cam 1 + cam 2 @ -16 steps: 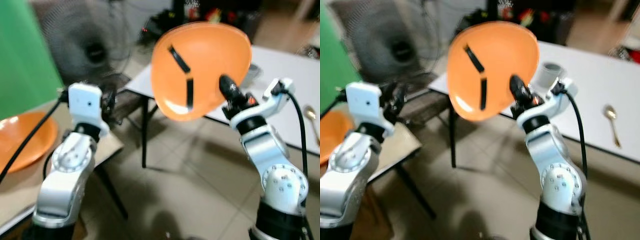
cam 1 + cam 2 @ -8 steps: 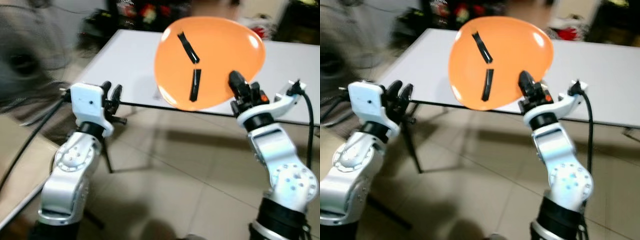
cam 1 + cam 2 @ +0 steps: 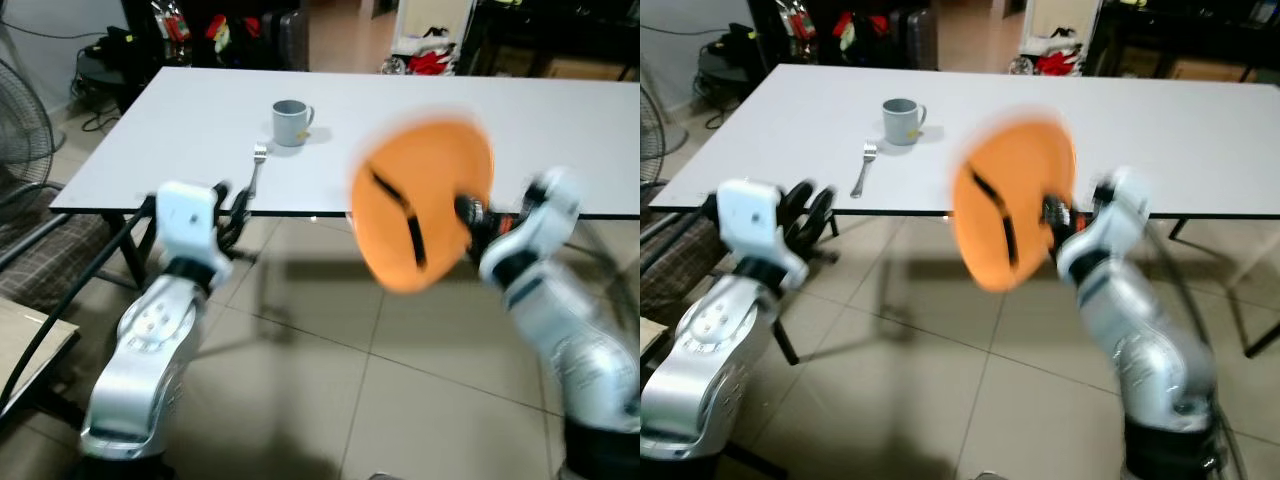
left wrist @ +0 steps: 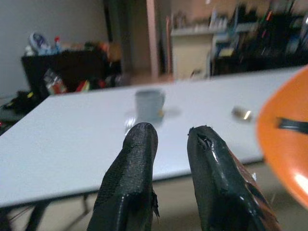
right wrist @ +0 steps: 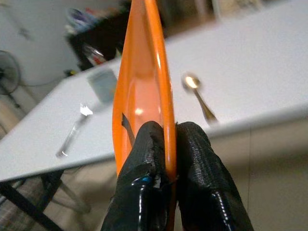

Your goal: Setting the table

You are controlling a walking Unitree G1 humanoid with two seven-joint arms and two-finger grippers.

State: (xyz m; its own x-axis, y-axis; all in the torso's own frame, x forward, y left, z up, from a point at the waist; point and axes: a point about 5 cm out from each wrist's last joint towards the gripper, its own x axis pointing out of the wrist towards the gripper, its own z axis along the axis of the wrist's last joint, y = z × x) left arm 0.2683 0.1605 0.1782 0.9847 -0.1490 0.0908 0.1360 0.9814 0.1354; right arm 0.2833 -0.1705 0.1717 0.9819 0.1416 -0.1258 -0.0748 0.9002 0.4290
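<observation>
Our right end effector is clenched on the rim of an orange plate, one black finger on each face of it, as the right wrist view shows from edge-on. We hold the plate upright in the air on the right of the scene, in front of the near edge of the white surface and above the tiled floor. Its inner face, turned toward our left, carries two short black strips. Plate and right arm are blurred in the head views.

Our left end effector holds nothing, its two black fingers set slightly apart. It is raised on the left of the scene, near the surface's near edge.

On the surface, a grey mug stands left of centre, with its handle toward the right. A fork lies just nearer than the mug, its tines pointing toward it. A spoon lies on the surface to the right of the plate's edge, seen in the right wrist view.

A standing fan is at the far left edge. Dark furniture and cluttered shelves stand beyond the surface.
</observation>
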